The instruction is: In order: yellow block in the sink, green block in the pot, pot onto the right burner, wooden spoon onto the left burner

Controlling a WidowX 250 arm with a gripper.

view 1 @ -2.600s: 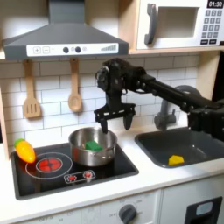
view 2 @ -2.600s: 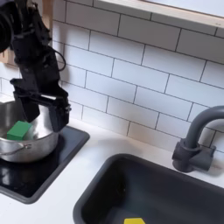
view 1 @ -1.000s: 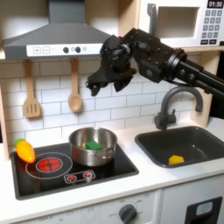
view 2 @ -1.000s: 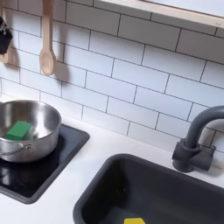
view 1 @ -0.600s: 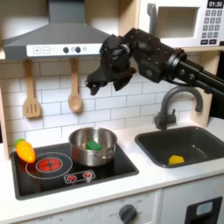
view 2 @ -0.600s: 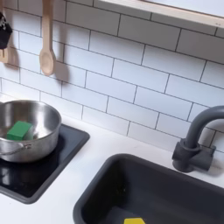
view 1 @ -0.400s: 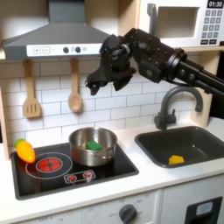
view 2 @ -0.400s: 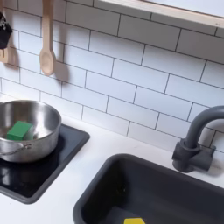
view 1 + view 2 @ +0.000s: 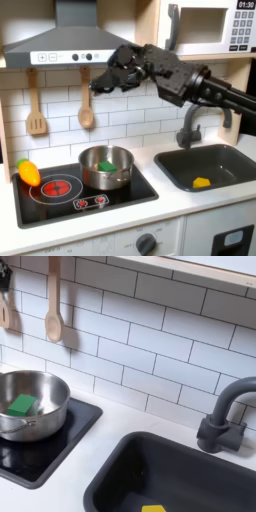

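White tiled wall (image 9: pixel 150 115) behind toy kitchen. Wooden spoon (image 9: pixel 86 105) hangs on wall, above pot (image 9: pixel 106 168); gripper (image 9: pixel 100 83) just beside spoon handle, finger spread unclear, cannot tell. Green block (image 9: pixel 22 405) inside pot; yellow block (image 9: pixel 202 182) in sink (image 9: pixel 225 160). Risk: off-centre approach knocks spoon from hook, drops it into pot.
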